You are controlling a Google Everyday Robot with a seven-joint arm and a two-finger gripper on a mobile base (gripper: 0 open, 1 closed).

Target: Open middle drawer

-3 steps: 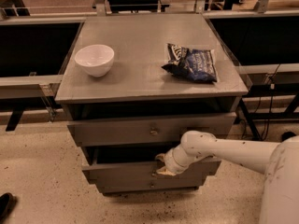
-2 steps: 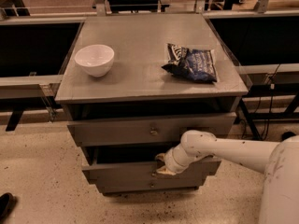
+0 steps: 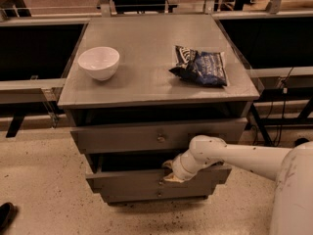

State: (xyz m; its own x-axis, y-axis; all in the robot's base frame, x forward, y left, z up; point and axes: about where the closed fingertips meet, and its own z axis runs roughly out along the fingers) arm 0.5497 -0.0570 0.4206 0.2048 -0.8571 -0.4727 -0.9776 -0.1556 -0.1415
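The grey cabinet [image 3: 146,89] has three drawer fronts stacked below its top. The middle drawer [image 3: 122,181] has a medium-width grey front with a small round knob [image 3: 160,182]. It stands pulled out a little, with a dark gap above it. My gripper [image 3: 169,173] is at the top edge of the middle drawer front, just right of and above the knob, at the end of my white arm [image 3: 234,156], which reaches in from the right. The widest top drawer [image 3: 122,138] also stands partly out above it.
A white bowl [image 3: 99,61] and a dark blue snack bag [image 3: 201,66] lie on the cabinet top. The narrowest bottom drawer [image 3: 132,196] sits below. Dark rails and table legs stand on both sides. A black shoe tip [image 3: 4,214] shows at the lower left on the speckled floor.
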